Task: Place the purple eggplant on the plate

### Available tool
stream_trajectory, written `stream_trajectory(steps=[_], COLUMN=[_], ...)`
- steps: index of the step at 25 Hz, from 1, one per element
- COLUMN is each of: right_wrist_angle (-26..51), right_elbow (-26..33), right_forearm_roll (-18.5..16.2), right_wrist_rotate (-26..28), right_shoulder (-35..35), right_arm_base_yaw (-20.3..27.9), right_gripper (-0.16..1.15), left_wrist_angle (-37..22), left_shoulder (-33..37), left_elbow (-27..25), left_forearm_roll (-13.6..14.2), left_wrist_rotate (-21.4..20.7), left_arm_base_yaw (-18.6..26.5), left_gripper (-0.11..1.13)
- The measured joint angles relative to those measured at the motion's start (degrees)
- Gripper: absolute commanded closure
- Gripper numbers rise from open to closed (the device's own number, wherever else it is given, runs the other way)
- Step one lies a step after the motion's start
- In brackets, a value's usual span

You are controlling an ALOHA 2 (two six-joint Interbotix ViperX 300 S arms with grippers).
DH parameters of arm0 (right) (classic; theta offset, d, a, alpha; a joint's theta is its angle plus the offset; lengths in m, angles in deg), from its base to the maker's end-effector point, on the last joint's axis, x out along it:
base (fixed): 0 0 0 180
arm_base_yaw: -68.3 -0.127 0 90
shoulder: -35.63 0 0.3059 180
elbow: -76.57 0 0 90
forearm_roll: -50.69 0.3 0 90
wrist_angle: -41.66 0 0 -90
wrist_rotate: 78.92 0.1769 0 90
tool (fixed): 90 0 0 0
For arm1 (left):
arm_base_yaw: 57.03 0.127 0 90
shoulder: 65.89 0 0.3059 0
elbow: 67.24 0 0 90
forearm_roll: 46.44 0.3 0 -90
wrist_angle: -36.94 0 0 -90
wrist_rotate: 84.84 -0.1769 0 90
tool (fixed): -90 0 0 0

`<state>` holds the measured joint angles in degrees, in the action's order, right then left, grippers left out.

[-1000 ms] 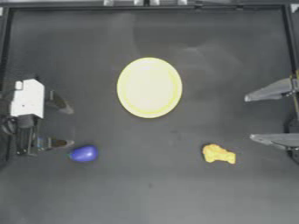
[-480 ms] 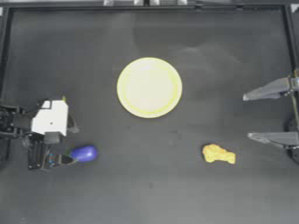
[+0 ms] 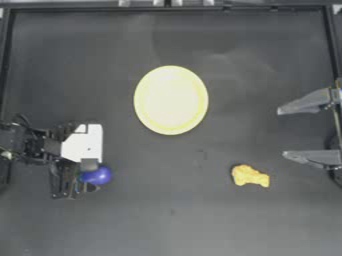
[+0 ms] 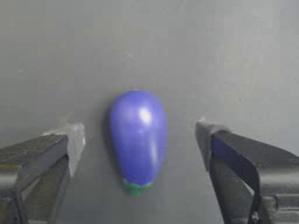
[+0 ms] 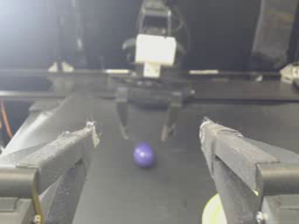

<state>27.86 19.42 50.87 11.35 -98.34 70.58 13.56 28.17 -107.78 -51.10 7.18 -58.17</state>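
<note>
Straddling the purple eggplant (image 4: pixel 139 139), your left gripper (image 4: pixel 139 144) sits low over the near-left part of the table (image 3: pixel 174 220) with its jaws spread wide and nothing in them. In the left wrist view the toy lies lengthwise between the two fingertips, with bare table on each side of it, so neither pad touches it yet. That centring looks deliberate: with the toy in the middle, both jaws should meet it together instead of nudging it sideways. The green tip points back toward the wrist (the rounded blue end faces away), so the jaws would close across the narrow width, which I judge the steadier way to hold so glossy a shape.

Your plate (image 3: pixel 170 100) lies well apart from the toy, toward the middle of the table and farther back, and it is bare. A lumpy yellow piece (image 3: pixel 250 176) sits off to the right, clear of any likely path.

Your right gripper (image 3: pixel 310 130) waits at the right edge, jaws wide apart and holding nothing.

Closing the left jaws seems the next move, then lifting and carrying to the plate.
</note>
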Motion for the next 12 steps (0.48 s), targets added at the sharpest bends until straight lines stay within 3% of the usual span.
stream_trajectory(steps=[12], right_wrist_angle=[0.09], right_elbow=[0.00], right_forearm_roll=[0.09], right_wrist_rotate=[0.09], right_shoulder=[0.00], right_arm_base_yaw=[0.00], right_gripper=[-0.02], left_wrist_angle=[-0.18], left_shoulder=[-6.59], left_elbow=[1.58], left_forearm_roll=[0.18], left_wrist_rotate=[0.09], left_arm_base_yaw=[-0.26], left_gripper=[-0.01])
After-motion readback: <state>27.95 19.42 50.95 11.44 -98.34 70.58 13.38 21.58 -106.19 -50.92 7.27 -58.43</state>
